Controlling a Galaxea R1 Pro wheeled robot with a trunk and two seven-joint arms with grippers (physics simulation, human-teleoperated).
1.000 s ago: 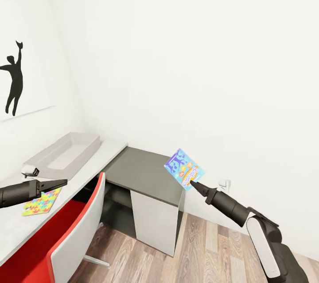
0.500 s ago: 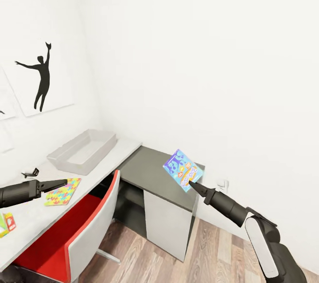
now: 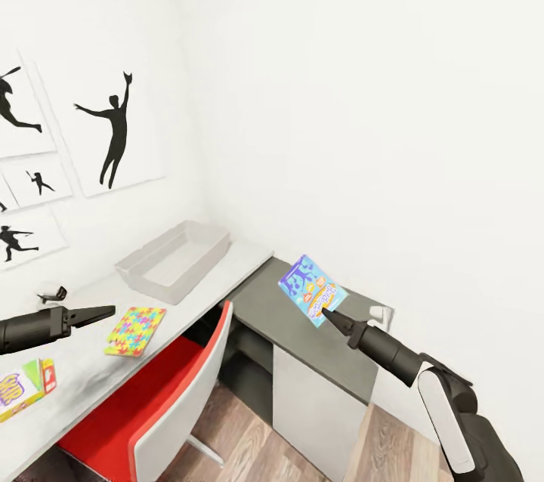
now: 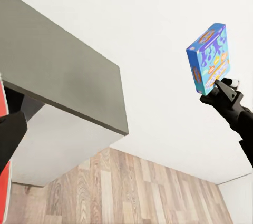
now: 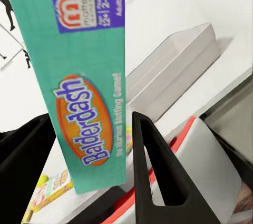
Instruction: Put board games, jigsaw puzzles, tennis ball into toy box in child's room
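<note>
- The right gripper (image 3: 326, 313) is clamped on the lower edge of the blue board game (image 3: 312, 289), holding it upright and tilted in the air above the lower dark-grey-topped desk (image 3: 302, 316); from the right wrist, its fingers (image 5: 153, 176) flank the teal side of the box (image 5: 89, 81), lettered "Balderdash".
- From the left wrist the same blue box (image 4: 210, 58) stands above the right gripper (image 4: 221, 88) against the white wall.
- The toy box (image 3: 175, 261) sits at the far end of the pale grey desk (image 3: 91, 369), well apart from the held game and to its left; it looks empty.
- One jigsaw puzzle (image 3: 136, 330) lies flat on the pale desk between the toy box and the left gripper (image 3: 102, 311).
- The left gripper hangs over the pale desk near the puzzle, its fingers wide apart and holding nothing.
- A second game box (image 3: 24, 386), yellow, green and red, lies on the near part of the pale desk, cut by the picture's edge.
- A small dark object (image 3: 53, 291) rests on the desk by the wall; what it is cannot be told.
- A red and white chair (image 3: 166, 399) stands at the pale desk, between the right arm and the puzzle.
- Black silhouette pictures (image 3: 113, 127) hang on the wall above the desk.
</note>
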